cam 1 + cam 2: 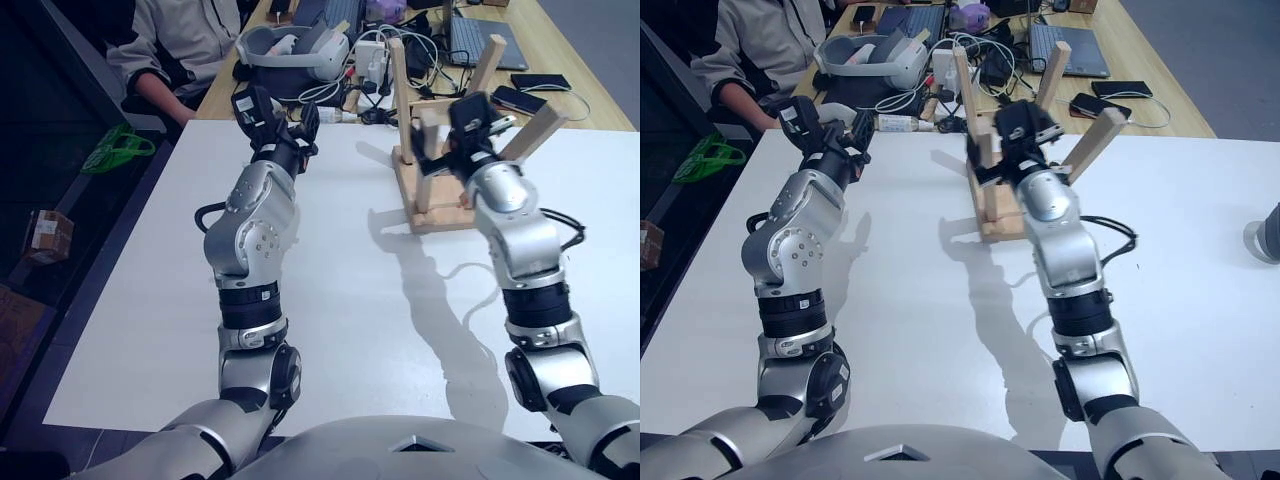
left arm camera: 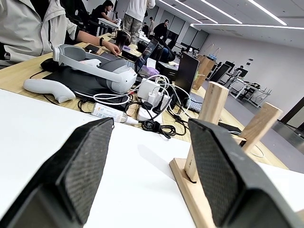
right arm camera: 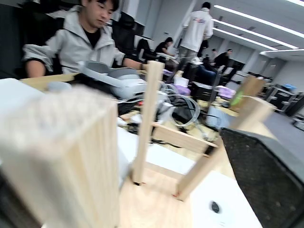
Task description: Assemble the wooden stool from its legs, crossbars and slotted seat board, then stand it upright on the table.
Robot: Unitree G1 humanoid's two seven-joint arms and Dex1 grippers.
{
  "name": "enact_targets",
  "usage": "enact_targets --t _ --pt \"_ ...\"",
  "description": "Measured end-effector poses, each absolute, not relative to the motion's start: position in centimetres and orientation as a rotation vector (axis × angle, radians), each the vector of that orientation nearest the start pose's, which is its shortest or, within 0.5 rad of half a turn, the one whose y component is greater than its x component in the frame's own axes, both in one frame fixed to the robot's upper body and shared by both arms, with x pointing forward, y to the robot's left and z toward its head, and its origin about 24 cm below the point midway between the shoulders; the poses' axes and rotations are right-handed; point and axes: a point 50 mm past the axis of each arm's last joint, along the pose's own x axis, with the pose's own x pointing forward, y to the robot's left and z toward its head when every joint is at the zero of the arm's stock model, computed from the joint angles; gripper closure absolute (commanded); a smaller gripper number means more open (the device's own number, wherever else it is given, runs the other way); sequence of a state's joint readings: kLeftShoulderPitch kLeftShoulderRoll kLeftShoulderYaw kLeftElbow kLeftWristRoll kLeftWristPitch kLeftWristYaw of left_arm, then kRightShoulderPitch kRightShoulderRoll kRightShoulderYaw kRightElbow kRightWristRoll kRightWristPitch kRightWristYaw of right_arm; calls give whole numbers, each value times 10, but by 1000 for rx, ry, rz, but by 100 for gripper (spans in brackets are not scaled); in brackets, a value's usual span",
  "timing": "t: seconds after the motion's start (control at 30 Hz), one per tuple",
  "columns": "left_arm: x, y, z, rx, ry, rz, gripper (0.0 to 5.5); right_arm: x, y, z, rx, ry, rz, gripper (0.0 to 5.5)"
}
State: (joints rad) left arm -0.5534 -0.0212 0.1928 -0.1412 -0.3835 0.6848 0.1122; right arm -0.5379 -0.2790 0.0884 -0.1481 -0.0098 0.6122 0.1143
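Observation:
The wooden stool lies upside down at the far middle of the white table, its seat board (image 1: 436, 216) flat on the surface. Its legs (image 1: 400, 92) point upward and are joined by a crossbar (image 3: 183, 137). My right gripper (image 1: 452, 140) is at the top of the nearest leg (image 3: 61, 161). It is open, with that leg between the fingers and a gap to one black pad (image 3: 266, 175). My left gripper (image 1: 286, 120) is raised over the table's far left part, left of the stool. It is open, with nothing between its pads (image 2: 83, 171).
Behind the table is a wooden desk with a headset (image 1: 295, 48), a tangle of cables (image 1: 372, 95), a laptop (image 1: 478, 40) and phones (image 1: 520, 98). A person sits at the desk's far left. A grey object (image 1: 1266, 235) lies at the table's right edge.

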Motion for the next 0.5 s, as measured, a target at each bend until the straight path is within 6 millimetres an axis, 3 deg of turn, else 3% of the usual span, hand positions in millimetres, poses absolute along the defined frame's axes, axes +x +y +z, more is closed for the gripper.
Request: enact_targets --t 0.23,0.37,0.5 --pt "323 122 166 -354 13 -135 262 304 -224 182 -417 44 -36 10" --pt "322 121 166 -345 7 -144 262 302 -229 171 -241 91 -51 10" --pt "322 122 167 -316 2 -147 258 307 -217 156 -56 112 -69 83"
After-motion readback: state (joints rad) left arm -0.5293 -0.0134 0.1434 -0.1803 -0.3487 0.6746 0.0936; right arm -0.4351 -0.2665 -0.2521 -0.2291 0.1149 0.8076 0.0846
